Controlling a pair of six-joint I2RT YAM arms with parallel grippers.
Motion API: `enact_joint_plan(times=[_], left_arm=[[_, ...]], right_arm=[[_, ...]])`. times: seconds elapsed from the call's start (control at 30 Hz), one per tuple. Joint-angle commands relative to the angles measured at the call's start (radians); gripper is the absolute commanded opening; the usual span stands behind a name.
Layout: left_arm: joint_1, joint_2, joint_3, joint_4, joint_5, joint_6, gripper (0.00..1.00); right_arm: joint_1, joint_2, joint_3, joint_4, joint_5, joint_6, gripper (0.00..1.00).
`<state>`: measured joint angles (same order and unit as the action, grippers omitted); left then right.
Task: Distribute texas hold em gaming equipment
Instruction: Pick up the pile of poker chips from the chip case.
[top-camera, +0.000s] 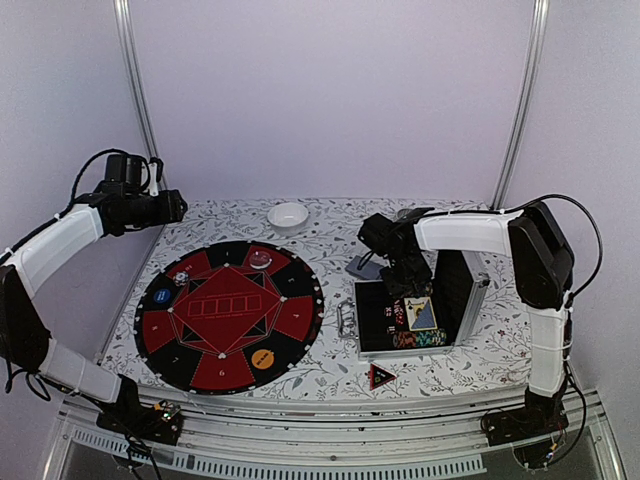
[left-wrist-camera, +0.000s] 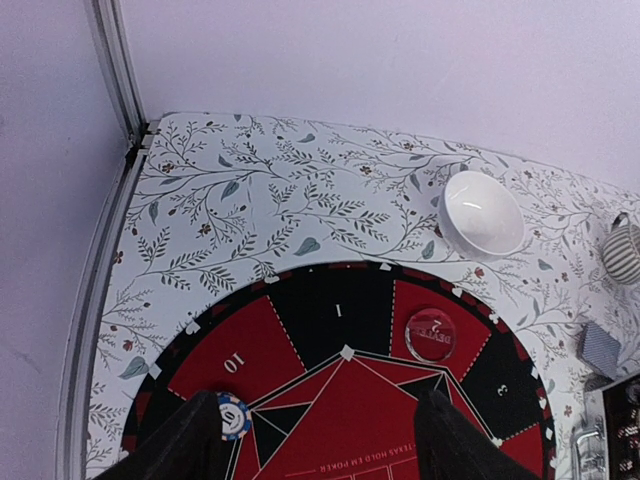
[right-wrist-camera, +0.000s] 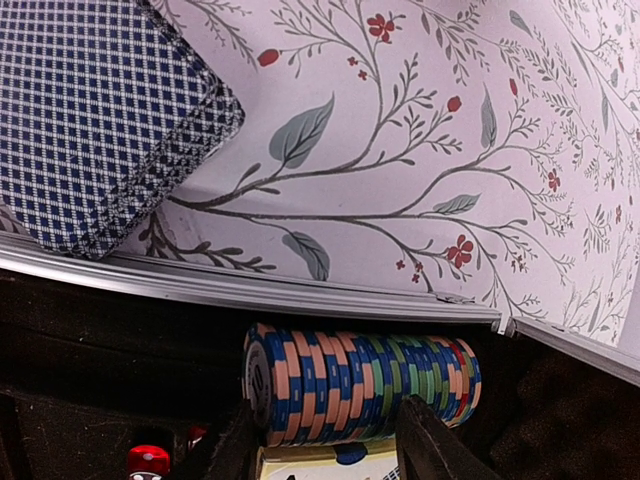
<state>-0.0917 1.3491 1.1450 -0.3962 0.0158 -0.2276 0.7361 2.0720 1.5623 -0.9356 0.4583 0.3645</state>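
Floral tabletop (top-camera: 330, 372), open case (top-camera: 463, 290) with striped poker chips (right-wrist-camera: 360, 385) inside

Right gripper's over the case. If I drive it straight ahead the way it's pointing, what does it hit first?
Most likely the row of striped poker chips lying in the case, straight ahead of its open fingers; depth is unclear.

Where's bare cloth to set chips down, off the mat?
Widest bare tablecloth: back-left, between the poker mat and the white bowl. A smaller patch at the front, between mat and red triangular marker. Crowded around the open case, with the card deck behind it.
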Motion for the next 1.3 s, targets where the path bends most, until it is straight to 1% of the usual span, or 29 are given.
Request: enact_joint_plan(times=[0.0, 0.23, 0.4, 0.6, 0.73, 0.93, 1.03, 1.27], left_arm=[[-0.011, 0.008, -0.008, -0.012, 0.011, 0.016, 0.68], [-0.011, 0.011, -0.008, -0.012, 0.014, 0.015, 0.68], [-0.011, 0.011, -0.010, -0.012, 0.017, 0.016, 0.68], [-0.011, 0.011, -0.011, -0.011, 0.018, 0.018, 0.68], [-0.010, 0.013, -0.011, -0.012, 0.022, 0.017, 0.68], [-0.010, 0.019, -0.013, -0.013, 0.025, 0.020, 0.68], [-0.011, 0.018, -0.011, -0.018, 0.024, 0.025, 0.68], [-0.011, 0.018, -0.012, -0.023, 0.023, 0.028, 0.68]], right_arm=[[0.019, 0.035, 0.042, -0.027, 0.016, -0.005, 0.48], [0.031, 0.048, 0.057, -0.051, 0.042, 0.000, 0.46], [0.032, 0.046, 0.057, -0.060, 0.065, 0.002, 0.49], [0.032, 0.057, 0.090, -0.092, 0.099, 0.000, 0.49], [0.044, 0.054, 0.096, -0.081, 0.102, -0.022, 0.48], [0.046, 0.050, 0.080, -0.042, 0.041, -0.039, 0.48], [0.046, 0.046, 0.065, -0.020, 0.012, -0.040, 0.45], [0.036, 0.053, 0.046, -0.018, -0.008, -0.037, 0.45]])
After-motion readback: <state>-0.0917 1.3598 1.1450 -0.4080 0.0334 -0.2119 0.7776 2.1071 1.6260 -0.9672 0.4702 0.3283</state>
